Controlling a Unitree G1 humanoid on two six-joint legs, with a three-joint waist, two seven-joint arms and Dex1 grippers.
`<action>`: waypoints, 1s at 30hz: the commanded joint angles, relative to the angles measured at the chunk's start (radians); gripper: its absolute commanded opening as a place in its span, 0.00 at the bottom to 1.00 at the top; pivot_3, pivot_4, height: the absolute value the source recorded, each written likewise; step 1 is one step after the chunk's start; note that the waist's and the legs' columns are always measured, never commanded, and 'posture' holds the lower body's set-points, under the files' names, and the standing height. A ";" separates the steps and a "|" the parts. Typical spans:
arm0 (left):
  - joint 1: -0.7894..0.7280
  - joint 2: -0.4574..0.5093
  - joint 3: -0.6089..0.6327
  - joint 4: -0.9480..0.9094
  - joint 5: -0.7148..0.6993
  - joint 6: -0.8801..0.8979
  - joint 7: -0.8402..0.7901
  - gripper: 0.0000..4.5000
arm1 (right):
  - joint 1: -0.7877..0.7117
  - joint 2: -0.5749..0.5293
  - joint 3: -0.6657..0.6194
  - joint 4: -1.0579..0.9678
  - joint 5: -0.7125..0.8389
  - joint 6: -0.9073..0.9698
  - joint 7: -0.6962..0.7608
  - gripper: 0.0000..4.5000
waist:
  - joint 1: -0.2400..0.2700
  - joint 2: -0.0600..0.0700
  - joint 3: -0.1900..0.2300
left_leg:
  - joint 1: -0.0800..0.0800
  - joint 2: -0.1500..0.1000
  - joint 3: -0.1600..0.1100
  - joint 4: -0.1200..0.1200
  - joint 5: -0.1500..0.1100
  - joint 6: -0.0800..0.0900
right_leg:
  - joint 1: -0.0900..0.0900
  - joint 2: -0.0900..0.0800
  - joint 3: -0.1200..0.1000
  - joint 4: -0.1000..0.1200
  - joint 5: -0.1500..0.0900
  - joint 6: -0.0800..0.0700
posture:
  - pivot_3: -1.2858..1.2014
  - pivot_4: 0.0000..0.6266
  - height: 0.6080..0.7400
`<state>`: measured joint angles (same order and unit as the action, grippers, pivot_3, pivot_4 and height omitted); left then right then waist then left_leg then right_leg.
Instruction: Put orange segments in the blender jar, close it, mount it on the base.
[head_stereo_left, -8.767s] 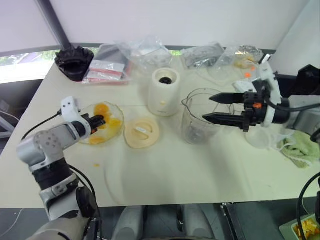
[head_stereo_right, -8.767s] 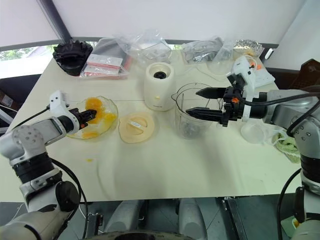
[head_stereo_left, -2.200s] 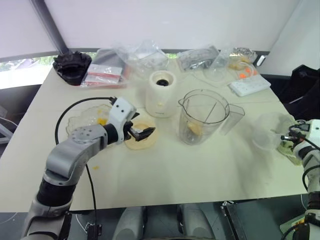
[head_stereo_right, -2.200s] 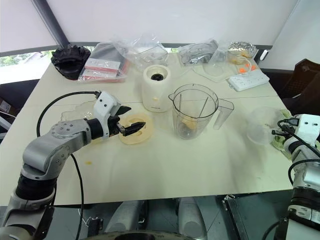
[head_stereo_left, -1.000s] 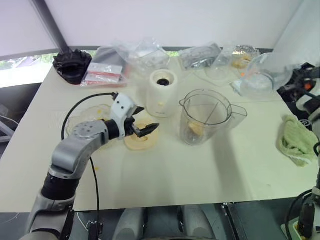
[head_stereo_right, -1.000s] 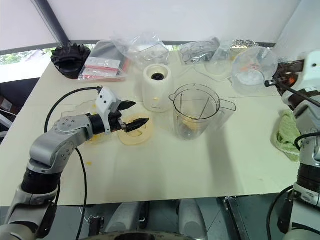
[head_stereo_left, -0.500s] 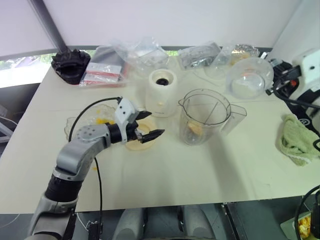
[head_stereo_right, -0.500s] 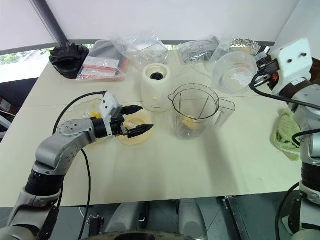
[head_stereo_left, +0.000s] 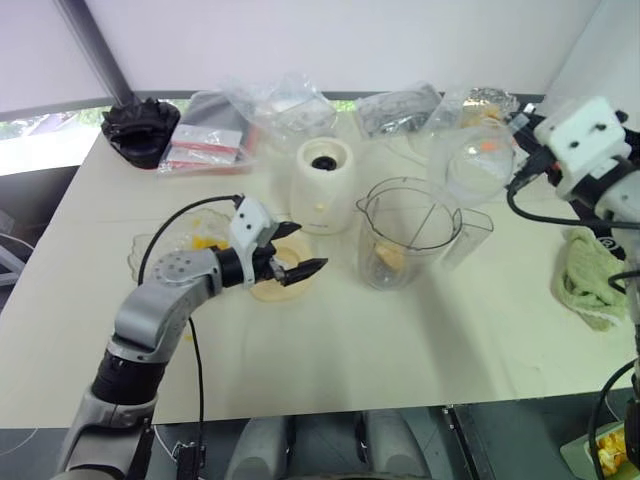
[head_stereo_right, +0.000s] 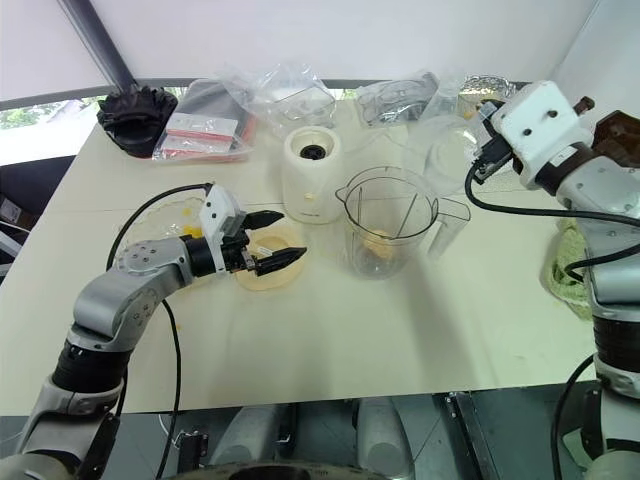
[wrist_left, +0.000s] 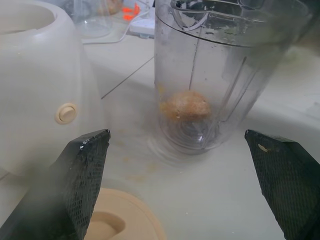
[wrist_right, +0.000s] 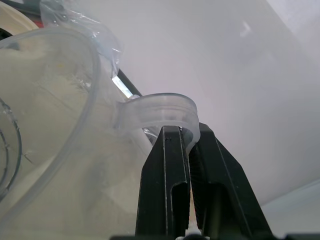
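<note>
Right end effector (wrist_right: 185, 145) pinches a clear cup's handle (wrist_right: 160, 107); left end effector (wrist_left: 182, 145) gapes wide.

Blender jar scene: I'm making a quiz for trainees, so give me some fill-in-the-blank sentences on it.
1. The blender jar stands on the table without its ____.
2. The cream lid lies beneath the open ____ gripper.
3. The right gripper is shut on a clear cup's ____.
4. The base stands ____ the jar.

Missing: lid; left; handle; beside

1. Your head cameras looked down over the table (head_stereo_left: 400, 340) from 6 o'clock.
2. Your left wrist view sat close, facing the blender jar (wrist_left: 220, 75), which the head views shared.
3. Your right wrist view looked out roughly level.
</note>
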<state>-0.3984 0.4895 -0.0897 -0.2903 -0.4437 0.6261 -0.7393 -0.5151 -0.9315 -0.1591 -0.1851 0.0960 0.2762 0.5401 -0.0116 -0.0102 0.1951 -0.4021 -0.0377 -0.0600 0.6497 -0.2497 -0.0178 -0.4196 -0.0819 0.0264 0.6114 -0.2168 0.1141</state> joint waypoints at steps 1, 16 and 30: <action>0.000 -0.002 0.014 -0.019 0.003 -0.022 0.006 1.00 | -0.044 -0.020 -0.010 -0.001 -0.034 -0.045 0.013 0.01 | 0.000 0.000 0.000 | -0.001 0.000 0.000 0.000 0.000 0.000 | -0.001 0.000 0.000 0.000 0.000 0.000 | 0.52 0.24 1.00; 0.002 -0.002 0.011 -0.021 0.003 -0.027 0.018 1.00 | -0.074 -0.020 0.006 0.060 -0.117 -0.156 0.056 0.01 | -0.001 0.000 0.000 | -0.004 0.000 0.000 0.000 0.001 -0.001 | -0.004 0.000 0.000 0.001 0.001 0.001 | 0.52 0.24 1.00; -0.005 -0.006 0.006 -0.009 0.013 -0.039 0.016 1.00 | -0.076 -0.033 0.011 0.091 -0.181 -0.248 0.074 0.01 | 0.000 0.000 0.000 | -0.003 0.000 0.001 0.001 0.001 -0.001 | -0.004 0.000 0.000 0.002 0.001 0.001 | 0.52 0.24 1.00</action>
<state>-0.3946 0.4878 -0.0923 -0.2840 -0.4303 0.6062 -0.7191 -0.5587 -0.9385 -0.1288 -0.0821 -0.0754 0.0507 0.6139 -0.0121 -0.0102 0.1951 -0.4056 -0.0381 -0.0595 0.6505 -0.2490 -0.0190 -0.4240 -0.0818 0.0263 0.6135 -0.2157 0.1154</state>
